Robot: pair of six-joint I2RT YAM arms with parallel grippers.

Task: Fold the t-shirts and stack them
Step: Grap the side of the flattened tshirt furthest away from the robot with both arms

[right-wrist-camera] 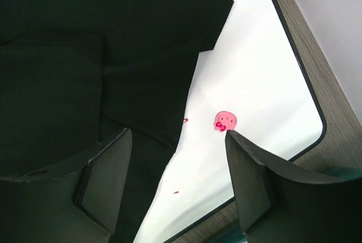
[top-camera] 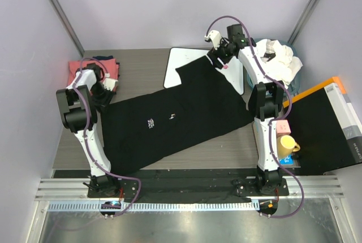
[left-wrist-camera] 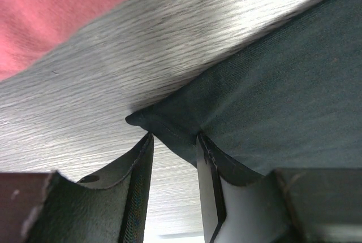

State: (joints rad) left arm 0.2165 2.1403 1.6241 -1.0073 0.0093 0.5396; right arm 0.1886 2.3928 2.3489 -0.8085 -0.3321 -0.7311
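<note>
Black tee (top-camera: 186,113): unfolded, spread flat, lying on a diagonal across the table (top-camera: 141,73), near-left to far-right. Small white print near its middle. Far-right end, with one sleeve, overlaps the white board (top-camera: 184,56). Coral-pink tee (top-camera: 74,66): folded, far-left corner. White tees (top-camera: 280,56): crumpled heap, far right.

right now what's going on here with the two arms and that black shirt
Two robot arms are working on a black shirt spread flat across the table, its far end lying over a white board. The left gripper sits at the shirt's left corner, fingers slightly apart, with no cloth clearly pinched. The right gripper hangs open over the board beside a sleeve, holding nothing. A pink shirt lies far left, a heap of white ones far right.
</note>
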